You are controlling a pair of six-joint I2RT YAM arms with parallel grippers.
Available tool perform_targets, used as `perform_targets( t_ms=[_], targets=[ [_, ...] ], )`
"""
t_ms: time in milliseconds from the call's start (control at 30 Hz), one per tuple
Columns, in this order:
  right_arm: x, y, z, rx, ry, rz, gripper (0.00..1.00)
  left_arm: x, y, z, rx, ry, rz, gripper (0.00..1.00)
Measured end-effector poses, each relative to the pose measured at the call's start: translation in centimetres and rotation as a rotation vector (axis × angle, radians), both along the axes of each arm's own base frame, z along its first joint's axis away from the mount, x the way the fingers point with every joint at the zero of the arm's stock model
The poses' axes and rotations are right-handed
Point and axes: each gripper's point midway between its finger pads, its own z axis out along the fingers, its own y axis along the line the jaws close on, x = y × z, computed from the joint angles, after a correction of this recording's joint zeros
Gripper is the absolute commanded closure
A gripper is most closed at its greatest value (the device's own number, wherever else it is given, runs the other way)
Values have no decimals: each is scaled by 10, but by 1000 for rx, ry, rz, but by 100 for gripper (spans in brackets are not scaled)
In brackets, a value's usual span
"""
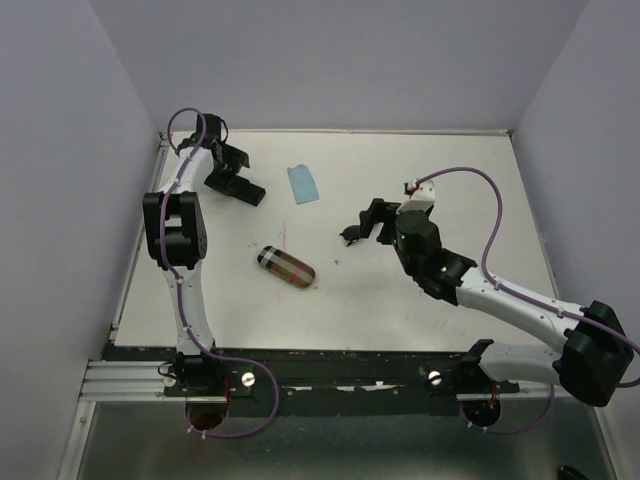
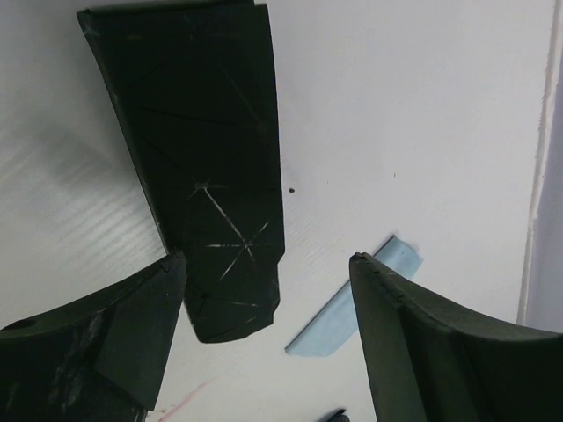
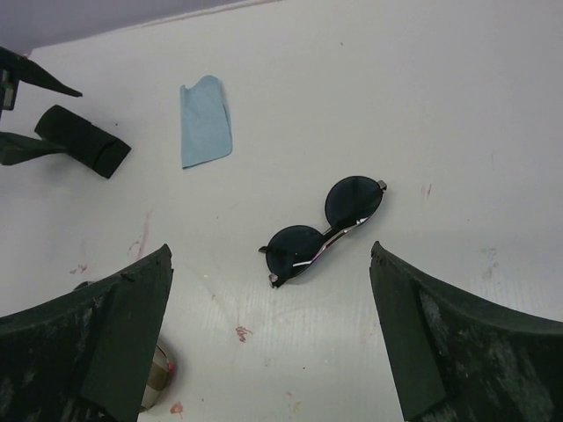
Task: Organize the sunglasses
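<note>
Right gripper (image 3: 270, 250) up close in its own wrist view, both dark fingers spread wide with nothing between them but bare table (image 3: 457, 105). Just ahead of the fingertips, and inside the gap they frame, lie the black-framed sunglasses (image 3: 324, 230), folded flat with their lenses facing up. Their long axis slants from lower left to upper right in that view, so it runs closer to along the line the fingers close on than across it. By the look of it, a wrist turn would be needed before coming down over the bridge.

Off by the left finger, a bit of the plaid case (image 3: 157, 374) peeps out. Only this one pair is in sight.

Further on sits the blue cloth (image 3: 206, 119), and beyond it, at the far left, the black case (image 3: 84, 139). The left gripper (image 2: 268, 259) hovers there, fingers apart, with the case running away from its tips. Whether a finger touches the case can't be told. From overhead there's no contest: the right arm is right beside the glasses, the left well apart.
</note>
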Motion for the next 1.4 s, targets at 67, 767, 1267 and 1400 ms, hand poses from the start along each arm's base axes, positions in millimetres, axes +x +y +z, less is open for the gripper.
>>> perform_targets(
  t_ms=[67,767,1267,1400],
  targets=[
    [-2,-3,4,8,-10,-5,0,-6,-14,-2,1,20,-38,16],
    [-13,-18,25,60,-67,-22,0,-23,-60,13,82,46,-169,1],
    [-10,-25,28,32,-89,-51,0,79,10,52,-16,-325,8,1],
    [-9,-26,27,23,-98,-55,0,65,4,4,-73,-227,49,2]
  ],
)
